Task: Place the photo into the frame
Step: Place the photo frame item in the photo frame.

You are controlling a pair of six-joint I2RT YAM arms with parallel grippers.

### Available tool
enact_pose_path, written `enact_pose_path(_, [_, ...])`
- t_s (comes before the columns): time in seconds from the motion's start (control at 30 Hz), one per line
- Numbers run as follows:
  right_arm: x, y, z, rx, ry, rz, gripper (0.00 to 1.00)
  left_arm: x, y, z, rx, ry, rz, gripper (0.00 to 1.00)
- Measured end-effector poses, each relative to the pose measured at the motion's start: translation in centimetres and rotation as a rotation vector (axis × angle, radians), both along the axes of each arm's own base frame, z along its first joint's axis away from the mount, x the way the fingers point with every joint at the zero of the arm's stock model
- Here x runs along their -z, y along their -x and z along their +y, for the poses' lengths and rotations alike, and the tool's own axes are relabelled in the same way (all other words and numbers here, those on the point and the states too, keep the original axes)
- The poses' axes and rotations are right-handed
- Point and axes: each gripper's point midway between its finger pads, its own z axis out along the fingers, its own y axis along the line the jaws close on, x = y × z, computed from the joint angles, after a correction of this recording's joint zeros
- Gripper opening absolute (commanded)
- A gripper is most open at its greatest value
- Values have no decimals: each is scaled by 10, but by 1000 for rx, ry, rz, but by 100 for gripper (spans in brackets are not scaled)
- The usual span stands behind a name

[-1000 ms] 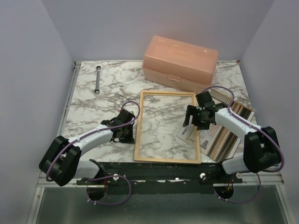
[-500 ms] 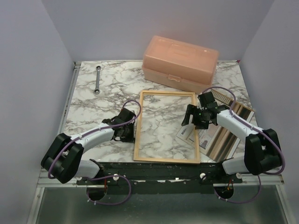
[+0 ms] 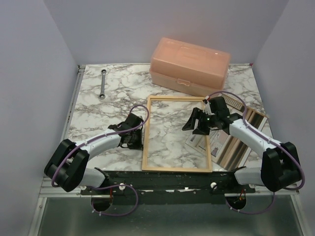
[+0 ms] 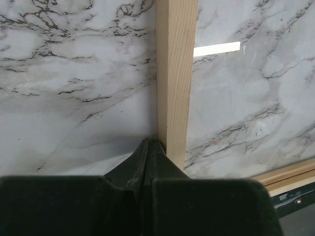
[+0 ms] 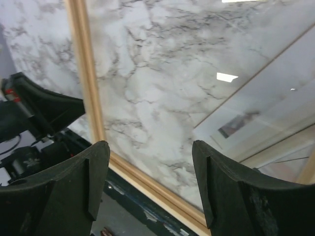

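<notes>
The marble table (image 3: 98, 105) looks slick, and the light-wood frame (image 3: 176, 98) lies flat on it. My left pincer (image 4: 149, 147), shut tight on nothing with its tip against the left rail, could shove the frame askew. The photo (image 3: 198, 141) lies by the right rail. My right pincer (image 3: 193, 125), spread wide and empty above, might snag that rail.
</notes>
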Motion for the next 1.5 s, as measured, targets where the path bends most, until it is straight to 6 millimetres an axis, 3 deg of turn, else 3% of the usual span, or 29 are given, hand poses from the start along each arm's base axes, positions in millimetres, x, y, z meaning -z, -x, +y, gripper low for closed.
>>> enact_pose_path(0.17, [-23, -1, 10, -11, -79, -46, 73, 0, 0, 0, 0, 0, 0, 0])
enact_pose_path(0.3, [-24, -6, 4, 16, -48, -58, 73, 0, 0, 0, 0, 0, 0, 0])
enact_pose_path(0.7, [33, -12, -77, 215, 380, 39, 72, -1, 0, 1, 1, -12, -6, 0])
enact_pose_path(0.83, [45, -12, -92, 249, 453, 67, 70, -1, 1, 2, 2, -16, -5, 0])
enact_pose_path(0.87, [48, -12, -94, 252, 464, 74, 67, -1, 1, 3, 2, -17, -5, 0])
enact_pose_path(0.97, [61, -7, -96, 248, 482, 110, 45, -1, 1, 3, 1, -18, -5, 0])
enact_pose_path(1.17, [65, -9, -92, 241, 452, 109, 28, -1, 4, 6, 0, -32, 0, 0])
enact_pose_path(1.27, [61, -9, -90, 240, 436, 91, 24, -1, 5, 9, -3, -44, 0, 0])
enact_pose_path(1.4, [52, -10, -86, 225, 406, 59, 20, -3, 5, 12, -5, -56, -6, 12])
enact_pose_path(1.5, [51, -9, -82, 202, 381, 51, 13, -3, 7, 18, -7, -76, -9, 34])
